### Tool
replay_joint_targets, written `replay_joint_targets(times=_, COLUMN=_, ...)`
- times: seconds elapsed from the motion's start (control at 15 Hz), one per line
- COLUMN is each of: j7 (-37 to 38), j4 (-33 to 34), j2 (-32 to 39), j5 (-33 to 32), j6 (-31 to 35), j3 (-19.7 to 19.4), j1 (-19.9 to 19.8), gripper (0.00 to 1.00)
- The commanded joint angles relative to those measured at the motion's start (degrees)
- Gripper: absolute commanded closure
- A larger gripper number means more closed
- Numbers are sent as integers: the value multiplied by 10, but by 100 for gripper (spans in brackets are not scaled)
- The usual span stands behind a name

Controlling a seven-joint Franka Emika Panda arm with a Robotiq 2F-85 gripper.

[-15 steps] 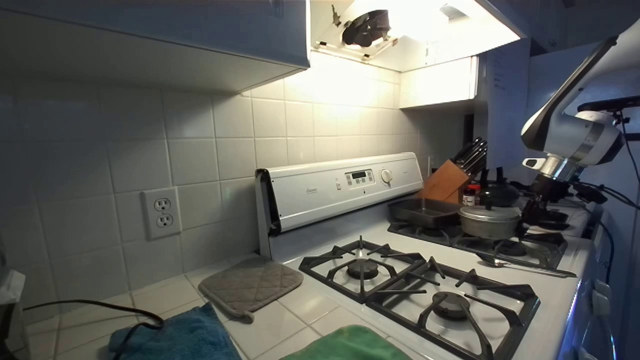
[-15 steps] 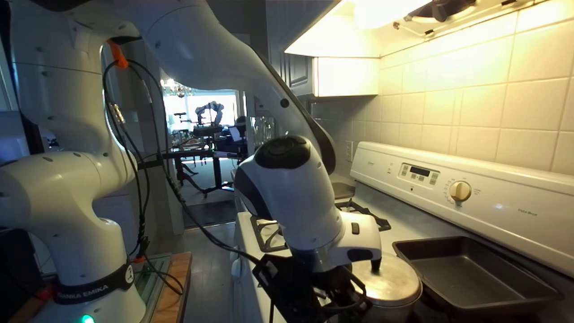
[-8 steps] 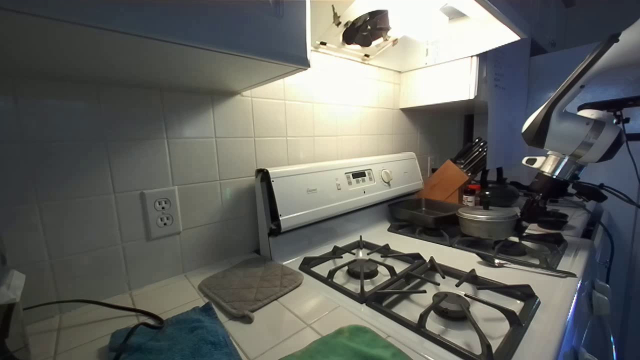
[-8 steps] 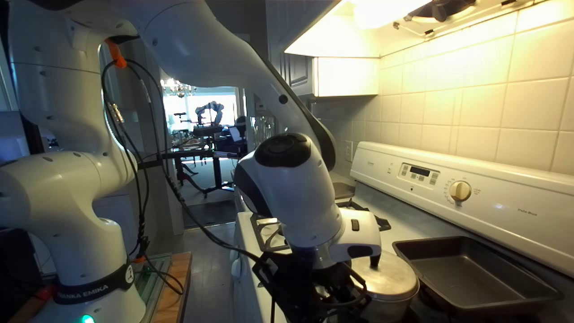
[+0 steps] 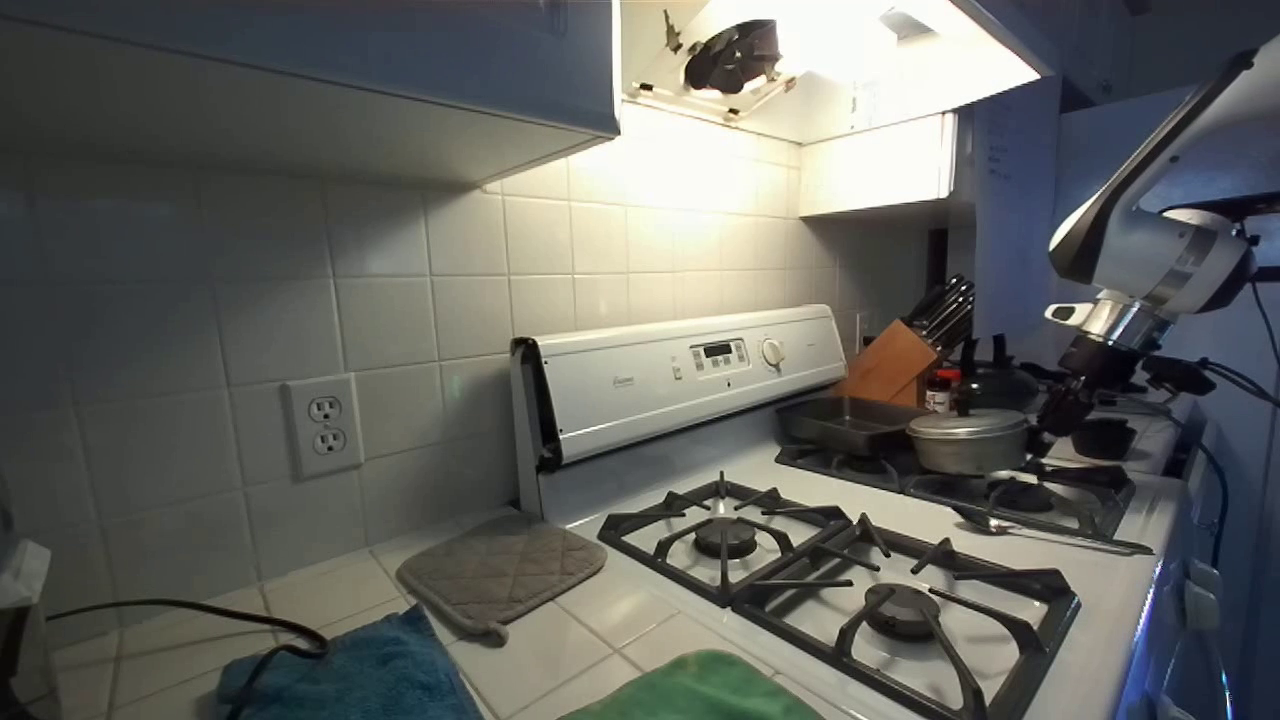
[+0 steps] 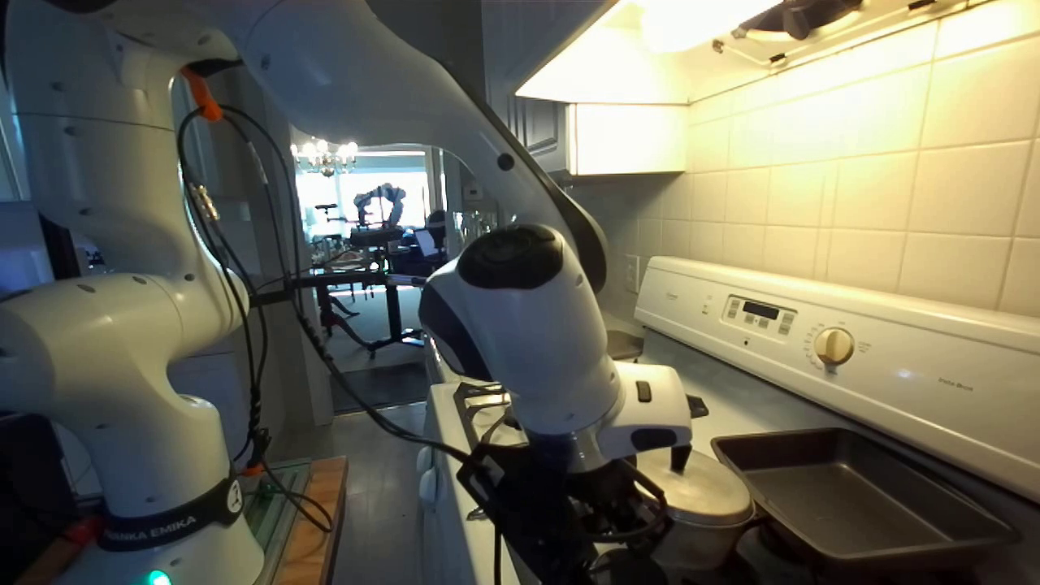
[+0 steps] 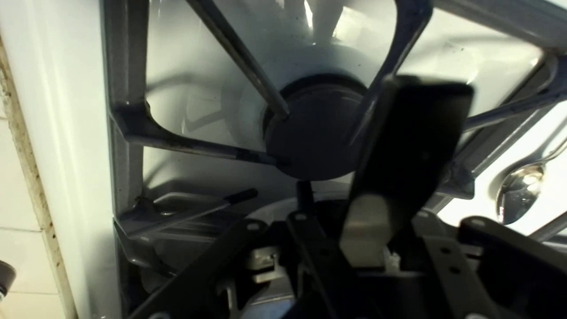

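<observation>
A lidded metal pot, seen in both exterior views (image 5: 968,445) (image 6: 703,536), is over the burner grates beside the dark baking pan. My gripper (image 5: 1045,435) is at its side. In the wrist view the gripper (image 7: 365,221) is shut on the pot's thick black handle (image 7: 412,141), whose pale metal bracket (image 7: 367,221) shows near the fingers. The fingertips are lost in shadow against the handle. A black knob (image 6: 681,457) stands on the lid. The pot looks raised slightly off the grate, though its underside is hidden. Below the handle a burner cap (image 7: 314,133) shows uncovered.
The baking pan (image 6: 861,496) sits on the back burner. A metal spoon (image 7: 520,190) lies on the stove between the grates. Beyond stand a knife block (image 5: 890,365) and a black cup (image 5: 1103,438). A grey pot holder (image 5: 500,570) and blue towel (image 5: 370,670) lie on the counter.
The pot has shifted with my gripper, left and slightly up in an exterior view. The arm's wrist has also risen a little. The pan and spoon stay put.
</observation>
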Motion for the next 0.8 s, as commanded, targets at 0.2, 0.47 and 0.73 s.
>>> replay_joint_targets(times=0.2, j7=-13, j4=-4, j2=-31, j5=-9, j6=-39, j3=-8, j1=-11, gripper=88)
replay_joint_targets(times=0.47, j7=-12, j4=-1, j2=-37, j5=-11, j6=-47, j3=-13, j1=-12, gripper=88)
replay_joint_targets(times=0.73, j7=-11, j4=0, j2=-42, j5=-14, j6=-57, j3=-17, j1=-13, gripper=88)
